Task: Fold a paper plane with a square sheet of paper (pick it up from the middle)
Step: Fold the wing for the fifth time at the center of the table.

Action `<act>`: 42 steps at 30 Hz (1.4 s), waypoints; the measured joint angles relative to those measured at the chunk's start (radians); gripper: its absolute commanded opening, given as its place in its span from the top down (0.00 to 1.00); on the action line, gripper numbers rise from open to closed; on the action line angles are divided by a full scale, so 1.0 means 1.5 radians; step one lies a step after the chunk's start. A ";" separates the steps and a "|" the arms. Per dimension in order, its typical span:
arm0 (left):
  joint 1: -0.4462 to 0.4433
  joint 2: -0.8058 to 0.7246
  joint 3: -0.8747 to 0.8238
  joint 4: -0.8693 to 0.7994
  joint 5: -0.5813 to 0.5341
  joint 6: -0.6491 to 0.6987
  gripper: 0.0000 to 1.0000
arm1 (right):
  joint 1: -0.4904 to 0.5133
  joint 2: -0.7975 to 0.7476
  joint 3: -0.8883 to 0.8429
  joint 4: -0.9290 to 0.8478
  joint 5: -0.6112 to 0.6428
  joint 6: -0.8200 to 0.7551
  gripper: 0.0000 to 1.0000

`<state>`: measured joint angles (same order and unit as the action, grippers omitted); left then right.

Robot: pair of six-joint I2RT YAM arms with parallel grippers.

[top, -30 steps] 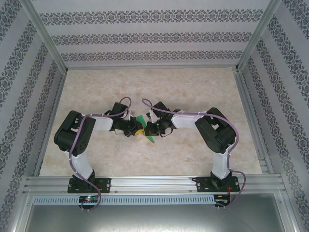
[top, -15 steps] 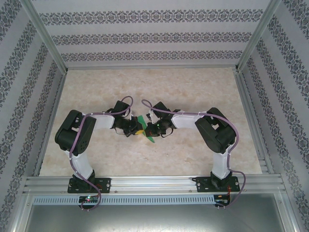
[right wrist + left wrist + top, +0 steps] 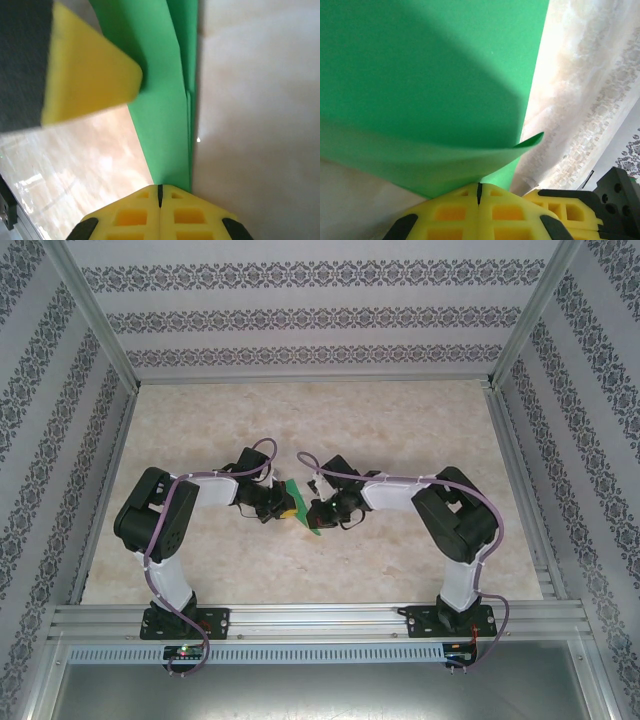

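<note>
Barely tilted since a second ago, folded green sheet of paper (image 3: pixel 312 528) (image 3: pixel 420 75) (image 3: pixel 160 125), mid-table (image 3: pixel 300 420), pinched by newly clenched left gripper (image 3: pixel 287 508) (image 3: pixel 479 187) and pressed by still-clenched right gripper (image 3: pixel 314 512) (image 3: pixel 160 189), right elbow swung slightly outward.

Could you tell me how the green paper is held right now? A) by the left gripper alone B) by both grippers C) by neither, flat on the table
A: the green paper runs out from between the shut fingers of the left gripper; the right gripper only presses on it.
</note>
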<state>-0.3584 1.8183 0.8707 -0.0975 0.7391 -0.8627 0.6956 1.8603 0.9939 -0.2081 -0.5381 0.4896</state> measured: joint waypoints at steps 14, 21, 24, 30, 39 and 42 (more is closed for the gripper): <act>-0.001 0.000 -0.001 0.003 0.004 0.000 1.00 | 0.000 -0.122 -0.081 -0.083 0.039 0.000 1.00; -0.001 0.000 -0.003 0.006 0.006 0.000 1.00 | 0.005 -0.086 -0.010 -0.039 0.038 0.008 1.00; -0.001 0.000 -0.003 0.007 0.006 0.000 1.00 | 0.011 -0.040 0.019 -0.008 0.031 0.013 1.00; -0.001 0.000 -0.003 0.007 0.006 0.000 1.00 | 0.014 0.017 0.031 0.018 0.021 0.021 1.00; -0.001 0.000 -0.004 0.007 0.007 0.000 1.00 | 0.007 -0.018 -0.055 0.098 0.001 0.018 1.00; -0.001 0.000 -0.006 0.007 0.012 0.000 1.00 | 0.001 -0.047 -0.104 0.129 -0.006 0.019 1.00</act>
<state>-0.3592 1.8179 0.8612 -0.0864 0.7578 -0.8627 0.6968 1.7897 0.8387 -0.0143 -0.5468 0.5175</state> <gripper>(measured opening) 0.065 0.040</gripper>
